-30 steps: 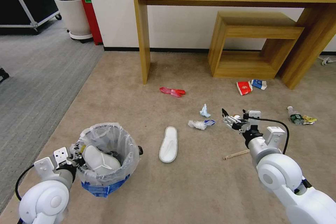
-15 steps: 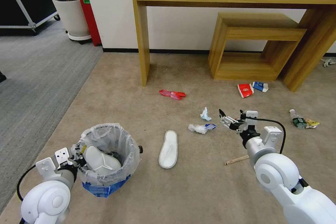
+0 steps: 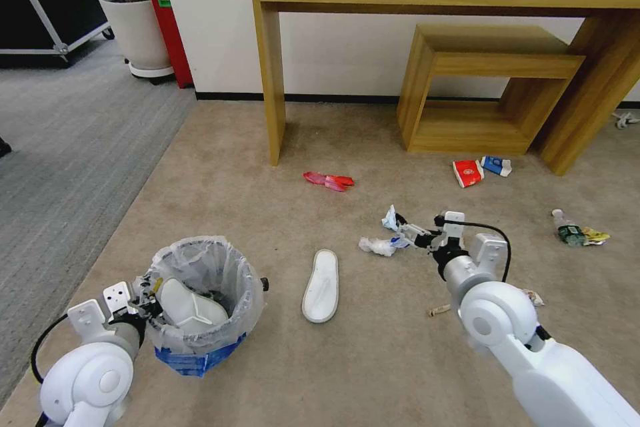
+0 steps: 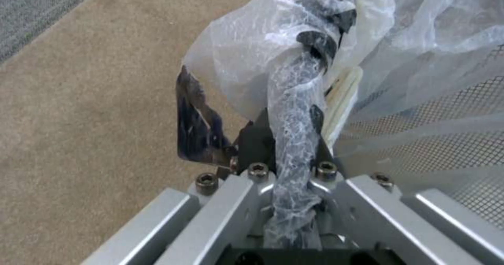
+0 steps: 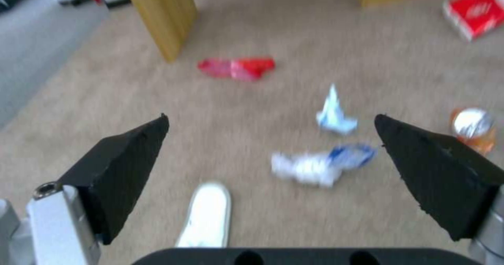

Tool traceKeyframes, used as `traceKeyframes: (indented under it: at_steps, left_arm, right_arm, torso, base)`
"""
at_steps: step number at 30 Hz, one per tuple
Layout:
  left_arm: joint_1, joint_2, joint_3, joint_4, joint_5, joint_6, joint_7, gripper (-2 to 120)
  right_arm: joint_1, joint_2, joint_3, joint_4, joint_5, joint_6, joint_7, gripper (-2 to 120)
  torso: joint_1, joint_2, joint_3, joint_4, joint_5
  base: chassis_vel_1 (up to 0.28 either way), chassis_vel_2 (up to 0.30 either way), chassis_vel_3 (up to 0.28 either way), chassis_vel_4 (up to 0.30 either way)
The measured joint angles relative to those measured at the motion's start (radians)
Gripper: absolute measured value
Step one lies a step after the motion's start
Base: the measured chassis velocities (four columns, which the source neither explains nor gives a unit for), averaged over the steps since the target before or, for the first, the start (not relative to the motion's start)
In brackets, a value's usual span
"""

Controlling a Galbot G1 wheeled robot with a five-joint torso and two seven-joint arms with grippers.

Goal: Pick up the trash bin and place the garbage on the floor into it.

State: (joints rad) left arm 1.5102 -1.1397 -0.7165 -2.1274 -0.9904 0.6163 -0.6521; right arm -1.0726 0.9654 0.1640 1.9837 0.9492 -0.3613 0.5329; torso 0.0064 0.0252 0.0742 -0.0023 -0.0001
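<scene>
The trash bin (image 3: 200, 340), lined with crinkly clear plastic, hangs at my lower left with a white slipper (image 3: 190, 303) inside. My left gripper (image 3: 143, 300) is shut on its rim and liner (image 4: 294, 99). My right gripper (image 3: 401, 230) is open and hovers low over the beige floor (image 3: 253, 213), right above two crumpled tissues (image 3: 375, 245) (image 5: 307, 166). Another white slipper (image 3: 321, 285) lies between the bin and my right gripper. A red wrapper (image 3: 328, 180), a red cup (image 3: 467, 172), a blue-white carton (image 3: 497, 165), a clear bottle (image 3: 565, 227), a small can (image 5: 472, 125) and a wooden stick (image 3: 440, 310) lie scattered about.
A tall wooden table (image 3: 270, 80) and a low wooden shelf (image 3: 480, 87) stand against the back wall. A white plant pot (image 3: 137, 27) and a red box (image 3: 172, 20) sit at the far left. Grey ribbed carpet (image 3: 60, 147) borders the left side.
My right arm has swung left and lower, bringing its open gripper over the crumpled tissues and covering part of the stick. The left gripper and bin have held still.
</scene>
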Motion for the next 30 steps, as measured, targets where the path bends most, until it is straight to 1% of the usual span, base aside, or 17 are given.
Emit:
traceKeyframes:
  at_steps: [2, 3, 6, 7, 9, 11, 12, 14, 15, 18, 19, 22, 30]
  left_arm:
    - [0.0, -0.002, 0.0, 0.004, 0.001, -0.001, -0.001, 0]
    - [0.0, -0.002, 0.0, 0.004, 0.001, -0.001, -0.001, 0]
    - [0.0, -0.011, 0.0, 0.01, 0.007, -0.002, -0.003, 0]
    - [0.0, -0.011, 0.0, 0.01, 0.007, -0.002, -0.003, 0]
    - [0.0, -0.019, 0.002, 0.017, 0.013, -0.004, -0.003, 0]
    - [-0.002, -0.024, 0.004, 0.021, 0.016, -0.005, -0.003, 0]
    - [-0.002, -0.024, 0.004, 0.021, 0.016, -0.005, -0.003, 0]
    - [-0.003, -0.028, 0.005, 0.023, 0.018, -0.006, -0.003, 0]
    - [-0.003, -0.028, 0.005, 0.023, 0.018, -0.006, -0.003, 0]
    - [-0.002, -0.031, 0.005, 0.027, 0.02, -0.008, -0.002, 0]
    - [-0.002, -0.031, 0.005, 0.027, 0.02, -0.008, -0.002, 0]
    - [-0.001, -0.034, 0.005, 0.03, 0.022, -0.01, 0.0, 0]
    - [-0.009, -0.044, 0.018, 0.041, 0.032, -0.016, 0.004, 0]
  right_arm:
    - [0.035, 0.037, -0.057, -0.041, 0.049, -0.03, 0.055, 100]
    - [0.035, 0.037, -0.057, -0.041, 0.049, -0.03, 0.055, 100]
    - [0.095, 0.146, -0.163, -0.126, 0.192, -0.084, 0.206, 100]
    - [0.095, 0.146, -0.163, -0.126, 0.192, -0.084, 0.206, 100]
    - [0.124, 0.235, -0.218, -0.187, 0.284, -0.112, 0.32, 100]
    - [0.134, 0.276, -0.246, -0.238, 0.306, -0.125, 0.352, 96]
    - [0.134, 0.276, -0.246, -0.238, 0.306, -0.125, 0.352, 96]
    - [0.145, 0.308, -0.266, -0.294, 0.319, -0.13, 0.37, 95]
    - [0.145, 0.308, -0.266, -0.294, 0.319, -0.13, 0.37, 95]
    - [0.18, 0.351, -0.291, -0.435, 0.316, -0.126, 0.375, 93]
    - [0.18, 0.351, -0.291, -0.435, 0.316, -0.126, 0.375, 93]
    - [0.222, 0.364, -0.313, -0.518, 0.316, -0.122, 0.367, 86]
    - [0.319, 0.388, -0.359, -0.614, 0.317, -0.122, 0.334, 84]
  torso:
    - [0.0, 0.0, 0.0, 0.0001, 0.0]
    - [0.0, 0.0, 0.0, 0.0001, 0.0]
    - [0.0, 0.0, 0.0, 0.0002, 0.0]
    - [0.0, 0.0, 0.0, 0.0002, 0.0]
    - [0.0, 0.0, 0.0, 0.0004, 0.0001]
    - [0.0, 0.0, 0.0, 0.0004, -0.0001]
    - [0.0, 0.0, 0.0, 0.0004, -0.0001]
    - [0.0, 0.0, 0.0, 0.0002, -0.0001]
    - [0.0, 0.0, 0.0, 0.0002, -0.0001]
    - [0.0, 0.0, 0.0, 0.0002, 0.0001]
    - [0.0, 0.0, 0.0, 0.0002, 0.0001]
    - [0.0, 0.0, 0.0, 0.0001, 0.0]
    - [0.0, 0.0, 0.0, 0.0001, 0.0001]
  base:
    - [0.0, 0.0, 0.0, 0.0]
    - [0.0, 0.0, 0.0, 0.0]
    - [0.0, 0.0, 0.0, 0.0]
    - [0.0, 0.0, 0.0, 0.0]
    - [0.0, 0.0, 0.0, 0.0]
    - [0.0, 0.0, 0.0, 0.0]
    - [0.0, 0.0, 0.0, 0.0]
    - [0.0, 0.0, 0.0, 0.0]
    - [0.0, 0.0, 0.0, 0.0]
    - [0.0, 0.0, 0.0, 0.0]
    - [0.0, 0.0, 0.0, 0.0]
    - [0.0, 0.0, 0.0, 0.0]
    - [0.0, 0.0, 0.0, 0.0]
